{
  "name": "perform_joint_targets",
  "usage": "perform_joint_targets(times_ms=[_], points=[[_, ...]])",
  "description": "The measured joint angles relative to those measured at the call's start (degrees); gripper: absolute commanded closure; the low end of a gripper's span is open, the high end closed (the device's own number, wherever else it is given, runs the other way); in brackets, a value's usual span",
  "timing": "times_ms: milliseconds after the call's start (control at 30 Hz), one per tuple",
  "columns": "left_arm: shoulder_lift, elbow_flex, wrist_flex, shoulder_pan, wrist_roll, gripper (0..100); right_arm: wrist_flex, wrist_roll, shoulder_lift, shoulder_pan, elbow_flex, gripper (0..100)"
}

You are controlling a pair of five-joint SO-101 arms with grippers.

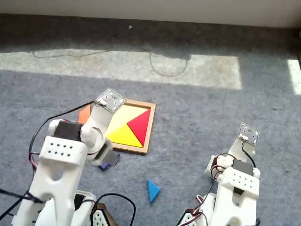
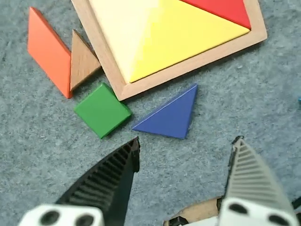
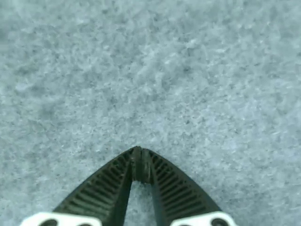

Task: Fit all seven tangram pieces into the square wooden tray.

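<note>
The square wooden tray [image 2: 188, 61] holds a yellow triangle [image 2: 183, 37] and a red triangle [image 2: 225, 9]. Just outside its rim lie an orange parallelogram [image 2: 47, 52], a brown wooden triangle [image 2: 82, 59], a green square [image 2: 102, 109] and a dark blue triangle [image 2: 171, 115]. My left gripper [image 2: 187, 141] hangs open above the carpet, just short of the dark blue triangle. In the high view the tray [image 1: 149, 127] lies left of centre and a light blue triangle [image 1: 153, 190] lies alone nearer the arms. My right gripper [image 3: 141, 151] is shut over bare carpet.
Grey carpet covers the whole floor. The left arm [image 1: 63, 155] leans over the tray's near left corner and hides the loose pieces there. The right arm [image 1: 237, 176] stands apart at the lower right. A thin cable [image 1: 160, 66] lies on the sunlit strip behind the tray.
</note>
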Motion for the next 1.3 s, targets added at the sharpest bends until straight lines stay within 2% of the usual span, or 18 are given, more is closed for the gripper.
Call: perform_joint_targets(times_ms=[167,367,600,800,1033,1300], points=[[8.4,0.0,-3.4,-0.6,-6.1,69,0.0,0.0,0.0,0.0,0.0,99.4],[15.5,0.0,-15.6,-6.6,-6.9,69,0.0,0.0,0.0,0.0,0.0,99.4],[16.8,-4.9,-22.5,-14.0,-6.1,71,-0.5,0.0,-0.8,0.0,1.8,99.4],[20.7,-11.5,-22.8,-15.6,-3.0,71,-0.5,0.0,-0.8,0.0,1.8,99.4],[34.4,-18.0,-16.5,-17.8,-3.0,70,-0.6,0.0,-0.8,0.0,1.8,99.4],[42.6,-18.5,-15.8,-22.0,-3.0,70,-0.6,0.0,-0.8,0.0,1.8,99.4]])
